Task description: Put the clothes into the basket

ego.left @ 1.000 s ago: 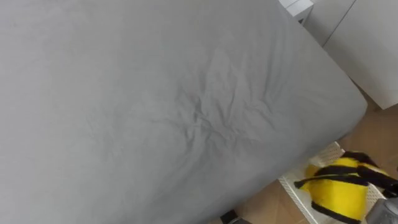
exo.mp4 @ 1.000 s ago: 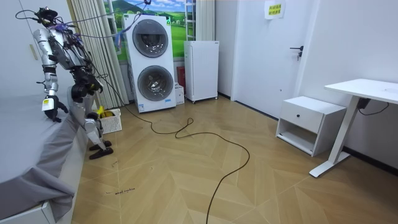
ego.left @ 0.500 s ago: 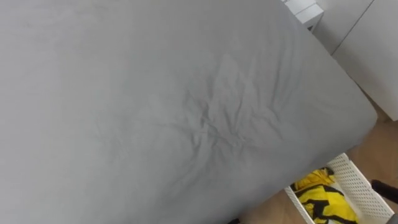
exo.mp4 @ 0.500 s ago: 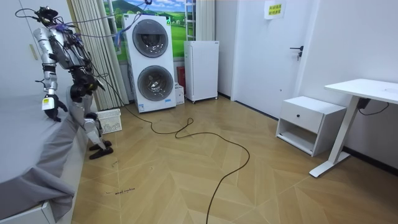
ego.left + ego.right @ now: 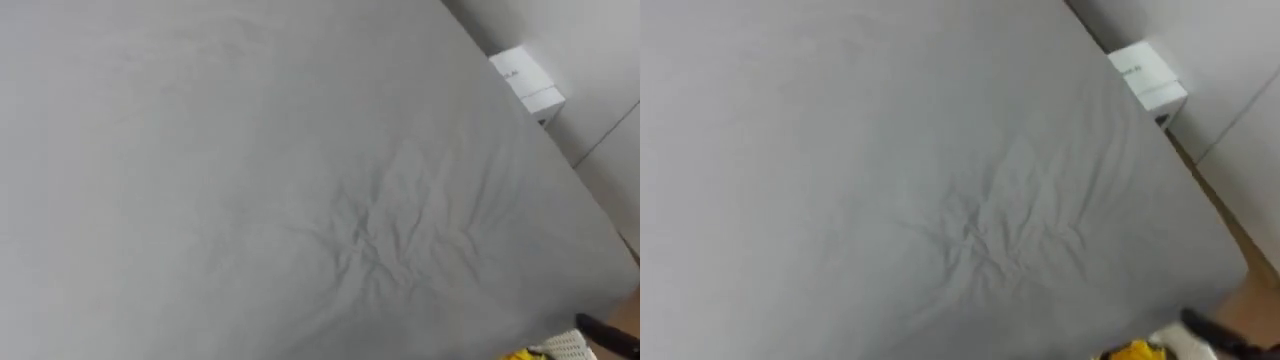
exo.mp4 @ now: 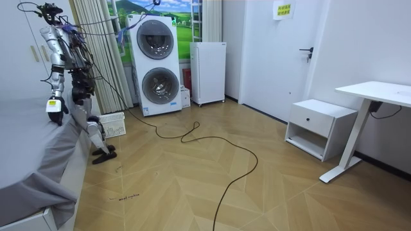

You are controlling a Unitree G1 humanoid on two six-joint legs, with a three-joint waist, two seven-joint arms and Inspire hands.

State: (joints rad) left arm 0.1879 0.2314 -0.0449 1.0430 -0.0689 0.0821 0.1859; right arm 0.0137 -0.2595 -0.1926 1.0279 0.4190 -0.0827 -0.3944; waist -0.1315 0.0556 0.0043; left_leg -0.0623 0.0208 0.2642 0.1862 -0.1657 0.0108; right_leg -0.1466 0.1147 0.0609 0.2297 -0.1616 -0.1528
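The robot stands at the corner of the grey bed (image 5: 250,180), with the white basket (image 6: 114,124) on the floor just beside its feet. A scrap of the yellow clothes (image 5: 1130,352) shows past the bed's corner, touching the basket's rim. The left hand (image 6: 54,108) hangs over the bed's edge; I cannot tell whether it is open or closed. Stacked washing machines (image 6: 156,64) stand further right.

Bed (image 6: 26,144) is covered by a grey sheet (image 5: 250,150), wrinkled toward the near right. White basket (image 6: 114,124) sits on the wood floor (image 6: 192,179) beside it.
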